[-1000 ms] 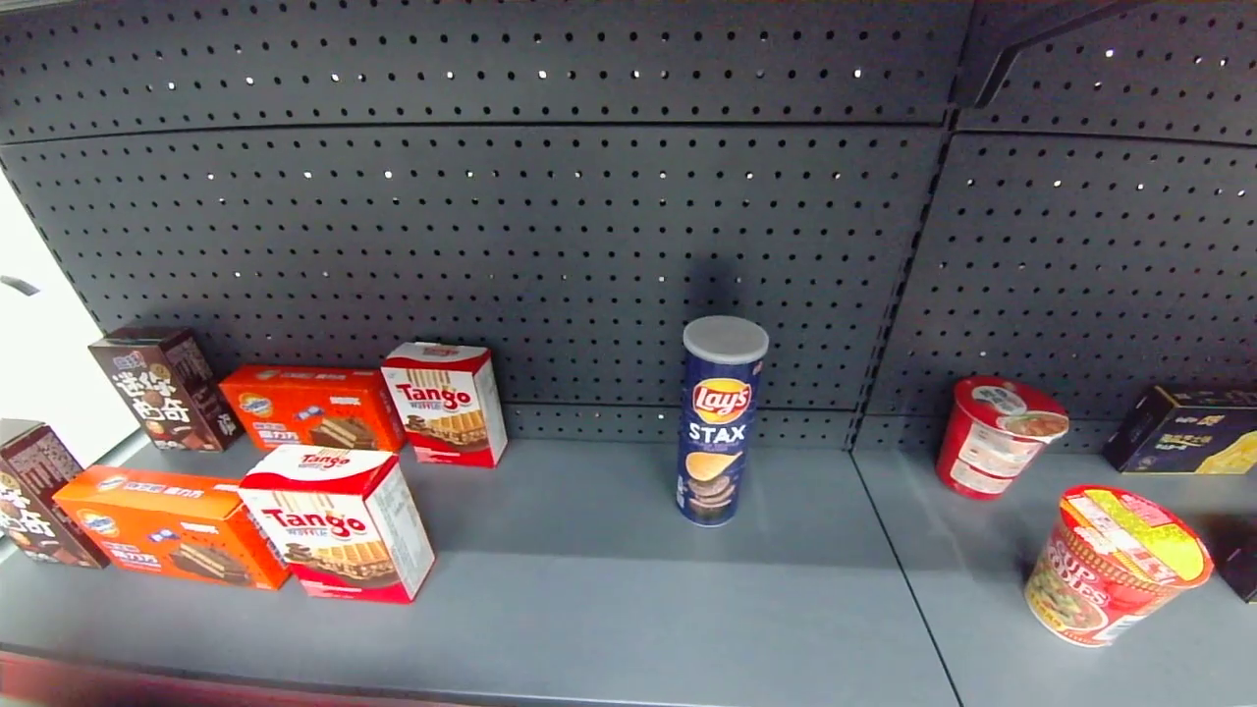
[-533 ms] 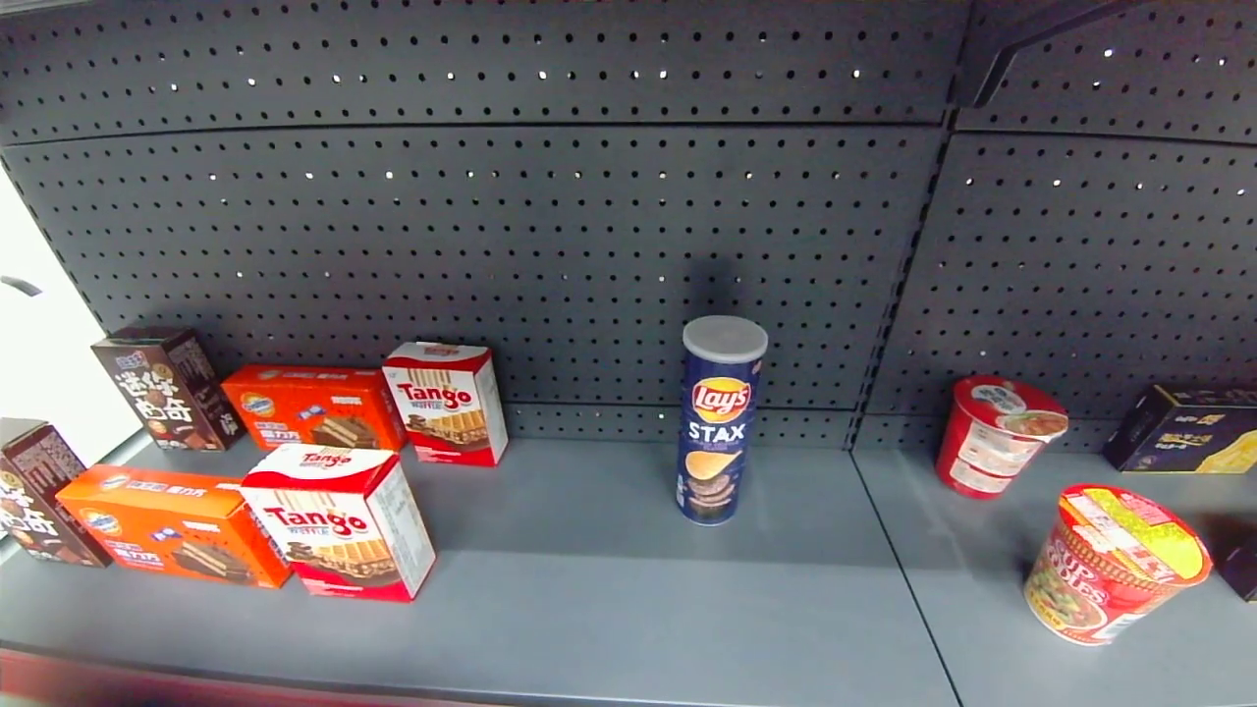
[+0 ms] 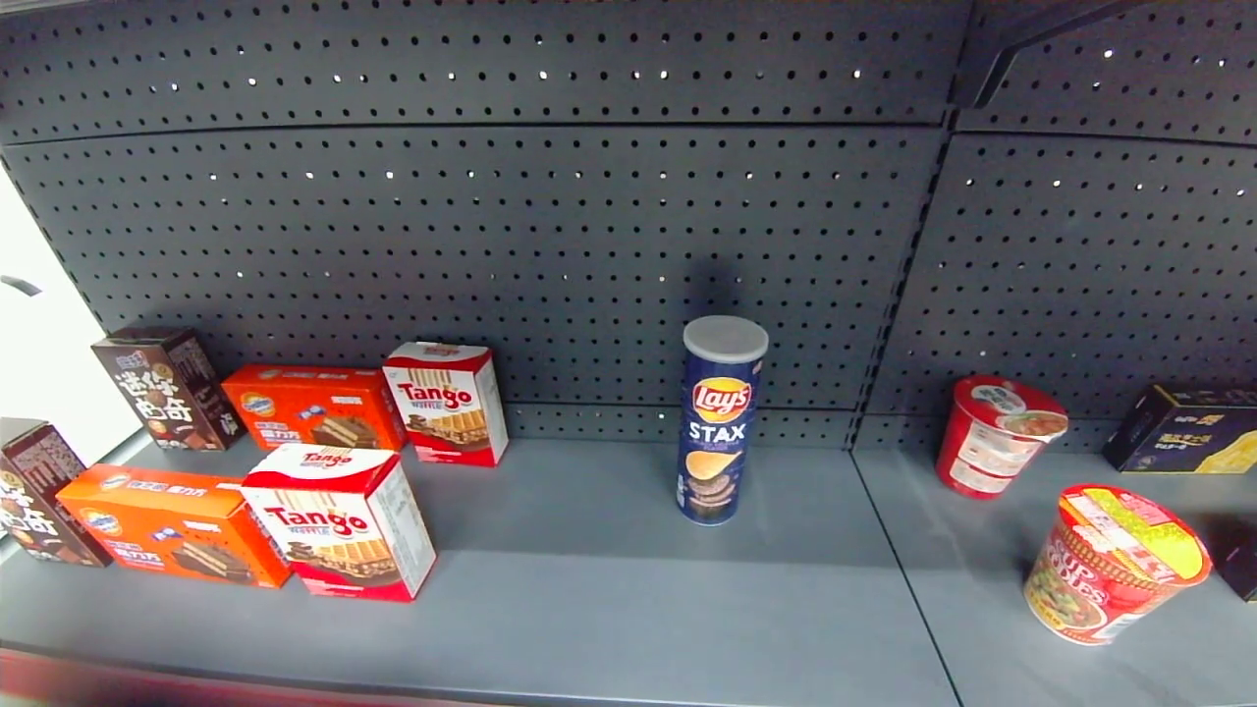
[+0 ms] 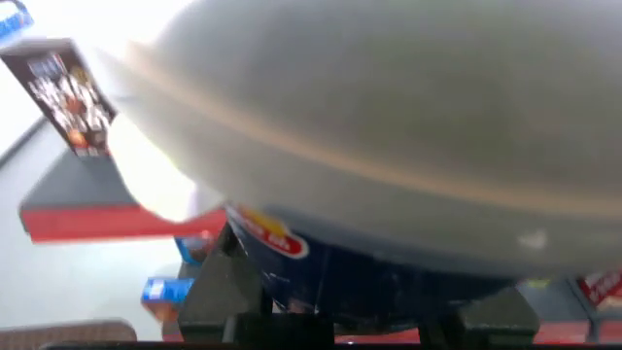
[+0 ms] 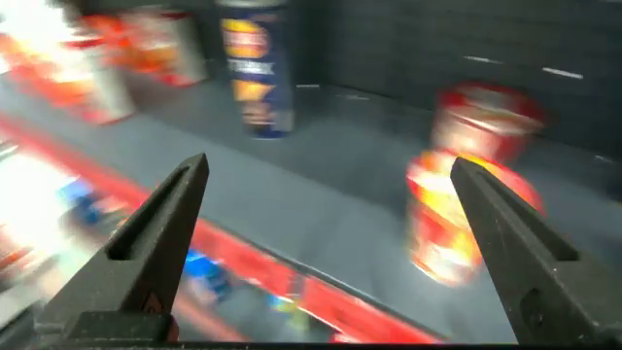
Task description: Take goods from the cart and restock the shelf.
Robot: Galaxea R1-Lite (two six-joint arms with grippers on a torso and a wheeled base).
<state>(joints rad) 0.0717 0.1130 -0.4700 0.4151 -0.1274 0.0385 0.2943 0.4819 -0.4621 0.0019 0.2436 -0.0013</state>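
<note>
- One blue chip can [image 3: 722, 422] stands upright on the shelf [image 3: 609, 589], between wafer boxes [image 3: 339, 520] and noodle cups [image 3: 1115, 565].
- Left gripper [image 4: 355, 306] is clamped around a second blue can [image 4: 389, 146], gray lid right up close.
- Right gripper [image 5: 330, 243] is wide open, facing the shelf.

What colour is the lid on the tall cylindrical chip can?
Pale grey lid on the dark blue chip can; head view shows it best.

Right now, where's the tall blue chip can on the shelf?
Head view, shelf centre: the can stands between the rear red-white wafer box and rear red cup.
</note>
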